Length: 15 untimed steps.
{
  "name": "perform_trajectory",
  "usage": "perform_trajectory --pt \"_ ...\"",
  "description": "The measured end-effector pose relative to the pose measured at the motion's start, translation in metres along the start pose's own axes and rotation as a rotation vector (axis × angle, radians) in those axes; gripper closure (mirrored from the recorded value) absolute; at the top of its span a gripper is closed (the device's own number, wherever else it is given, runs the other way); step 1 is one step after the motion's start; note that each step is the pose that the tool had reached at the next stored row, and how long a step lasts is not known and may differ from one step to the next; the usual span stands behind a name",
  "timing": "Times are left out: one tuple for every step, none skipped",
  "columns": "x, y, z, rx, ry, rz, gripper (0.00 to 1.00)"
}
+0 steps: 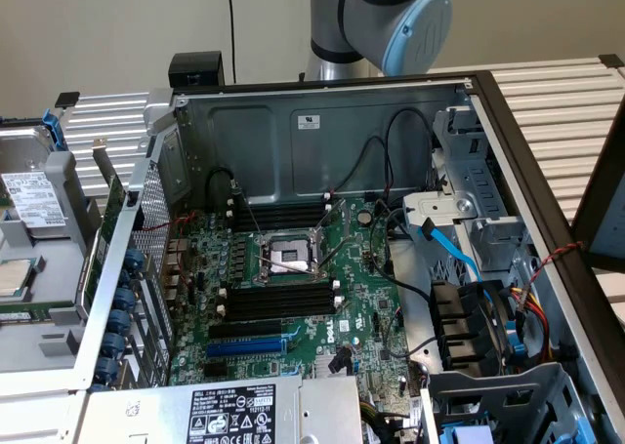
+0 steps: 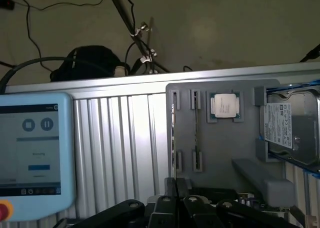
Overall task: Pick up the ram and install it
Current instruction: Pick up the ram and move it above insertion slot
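Note:
In the wrist view my gripper (image 2: 176, 187) hangs over the ribbed aluminium table, its black fingers close together with a thin ram stick between them. Just beyond it lies a grey parts tray (image 2: 220, 153). Another thin stick that looks like ram (image 2: 196, 134) stands on edge between the tray's small holders, apart from the gripper. In the exterior view the open computer case (image 1: 322, 122) shows the green motherboard (image 1: 361, 298), with black memory slots (image 1: 278, 302) on both sides of the processor socket (image 1: 288, 254). The slots hold nothing.
A processor chip (image 2: 225, 106) and a hard drive (image 2: 287, 128) sit in the same tray. A teach pendant (image 2: 32, 148) lies on the table beside the gripper. Inside the case are a blue expansion slot (image 1: 249, 347), loose cables (image 1: 459, 259) and a power supply (image 1: 234, 413).

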State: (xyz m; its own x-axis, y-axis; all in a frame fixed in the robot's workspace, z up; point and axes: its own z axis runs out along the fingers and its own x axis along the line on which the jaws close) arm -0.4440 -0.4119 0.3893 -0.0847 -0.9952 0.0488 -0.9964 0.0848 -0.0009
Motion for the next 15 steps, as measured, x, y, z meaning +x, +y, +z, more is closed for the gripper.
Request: perform_trajectory --pt "0.0 -0.0011 0.0 0.0 0.0 0.0 0.88" --pt "0.0 -0.0023 0.0 0.0 0.0 0.0 0.88" --pt "0.0 -0.0034 0.0 0.0001 0.0 0.0 0.88" --pt "0.0 -0.0042 -0.0001 0.0002 -0.0001 0.0 0.88" --pt "0.0 -0.0042 -0.0006 0.0 0.0004 0.001 0.88" --pt "0.0 -0.0045 -0.0013 0.0 0.0011 0.001 0.88" --pt "0.0 -0.0046 -0.0019 0.0001 0.0013 0.001 0.88" --pt "0.0 -0.0049 -0.0024 0.0002 0.0014 0.001 0.88" --pt "0.0 -0.0057 -0.0027 0.0003 0.0013 0.001 0.88" --pt "0.0 -0.0065 -0.0031 0.0002 0.0014 0.0 0.88" --pt "0.0 -0.008 -0.0035 0.0001 0.0015 0.001 0.88" --pt "-0.001 -0.0095 -0.0038 0.0002 0.0014 0.001 0.88" --pt "-0.001 -0.011 -0.004 0.0002 0.0014 0.001 0.88" --pt "-0.001 -0.0126 -0.0042 0.0003 0.0014 0.001 0.88" --pt "-0.001 -0.0142 -0.0045 0.0001 0.0015 0.001 0.88"
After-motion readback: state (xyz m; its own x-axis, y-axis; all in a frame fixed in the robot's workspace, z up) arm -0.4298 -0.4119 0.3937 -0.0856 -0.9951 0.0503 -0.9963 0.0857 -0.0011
